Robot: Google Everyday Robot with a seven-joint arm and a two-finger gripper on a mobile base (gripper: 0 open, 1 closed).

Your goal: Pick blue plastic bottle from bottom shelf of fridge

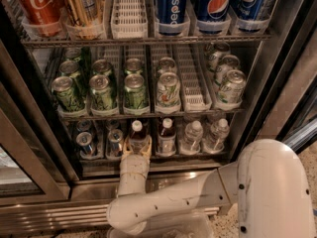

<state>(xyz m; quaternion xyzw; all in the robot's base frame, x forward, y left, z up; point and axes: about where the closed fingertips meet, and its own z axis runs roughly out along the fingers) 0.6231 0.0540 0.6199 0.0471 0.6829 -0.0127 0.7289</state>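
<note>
Three racks show inside the fridge (280,58), the largest thing in view, with its door open and its ribbed steel base panel (44,217) along the bottom edge. Next in size is the robot's pale arm (163,207), which rises from the lower right corner and bends in over that panel. The bottom shelf (163,158) is the lowest rack, under the rack of green cans (134,90).

The blue plastic bottle (137,132) stands upright at the front edge of the bottom shelf, left of its middle, white cap up. The gripper (137,150) sits at the base of this bottle, right against it. I cannot tell whether it has closed on the bottle or merely frames it.

Neighbours are tight: a silver can (115,142) just beside on the left, a second brown bottle (167,135) just beside on the right, and clear water bottles (192,135) towards the shelf's right edge.

The main risks, as I judge them:
- A low grasp could let the bottle tip as it comes out, its cap catching the rack above.
- Pulling out at an angle could drag the can or the second bottle over the front edge.
- A loose grip on smooth plastic could slip.
</note>
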